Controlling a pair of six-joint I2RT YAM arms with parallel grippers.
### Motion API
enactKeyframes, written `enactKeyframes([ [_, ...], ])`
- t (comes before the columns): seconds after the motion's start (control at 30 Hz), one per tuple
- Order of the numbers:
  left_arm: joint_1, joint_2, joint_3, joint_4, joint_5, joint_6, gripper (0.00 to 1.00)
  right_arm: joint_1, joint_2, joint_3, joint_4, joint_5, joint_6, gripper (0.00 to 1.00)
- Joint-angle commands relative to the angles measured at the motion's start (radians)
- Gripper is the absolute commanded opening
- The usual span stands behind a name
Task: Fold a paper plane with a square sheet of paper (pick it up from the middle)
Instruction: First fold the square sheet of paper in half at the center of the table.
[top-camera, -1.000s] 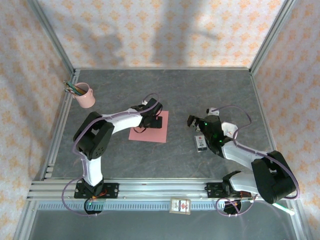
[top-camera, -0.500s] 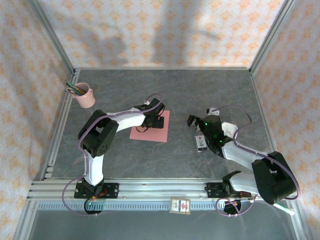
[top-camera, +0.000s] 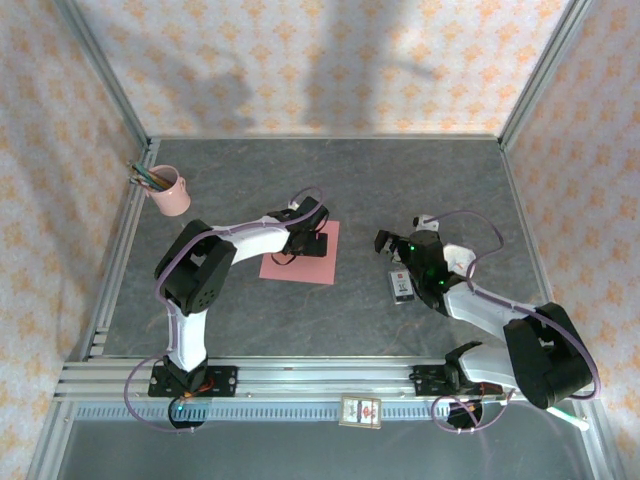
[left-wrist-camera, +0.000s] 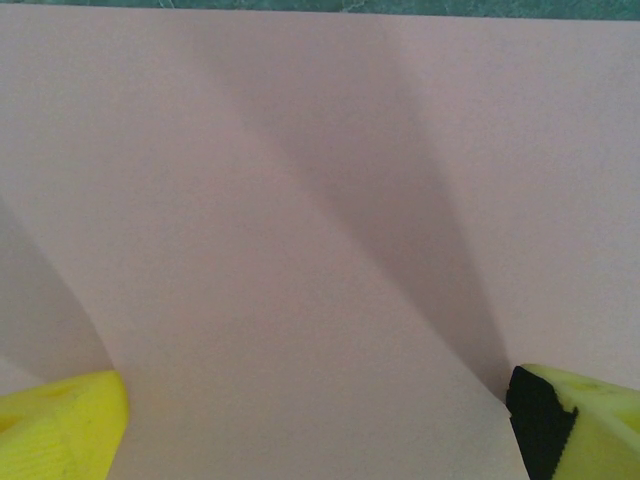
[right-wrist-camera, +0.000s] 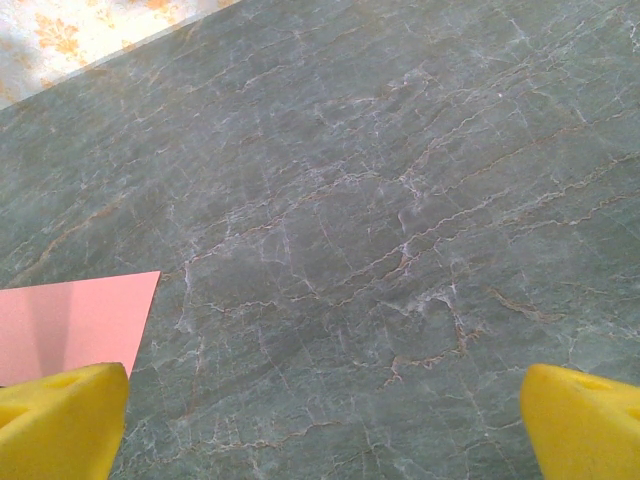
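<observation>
left gripper (left-wrist-camera: 316, 424): jaws wide, nothing held, yellow tips straddling the middle of the square sheet of paper (left-wrist-camera: 320, 200); contact unclear
right gripper (right-wrist-camera: 322, 420): jaws wide, empty, above bare counter (right-wrist-camera: 400, 200), sheet corner at its 9 o'clock
sheet position: flat, unfolded, at 9 o'clock from the counter's centre
handling: probably feather-light, limp, slippery on the stone, easily creased
hold: I'd pinch a small ridge at the middle, gently

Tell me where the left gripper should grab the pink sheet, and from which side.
Its middle, from straight above. The square sheet of paper lies flat on the table, no edge lifted to get under, and the left gripper hangs over it, open; pinching up a ridge there is likely best.
</observation>
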Motion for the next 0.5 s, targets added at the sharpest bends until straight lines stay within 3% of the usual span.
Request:
enactKeyframes([
  [0.0,0.007,0.022,-0.035,-0.03,0.024,-0.001,0.96,0.0,-0.01,0.015,-0.002,0.021,-0.003,1.0],
  [0.47,0.007,0.036,-0.009,-0.048,0.002,0.013,0.92,0.0,0.002,0.021,-0.007,0.023,-0.002,1.0],
])
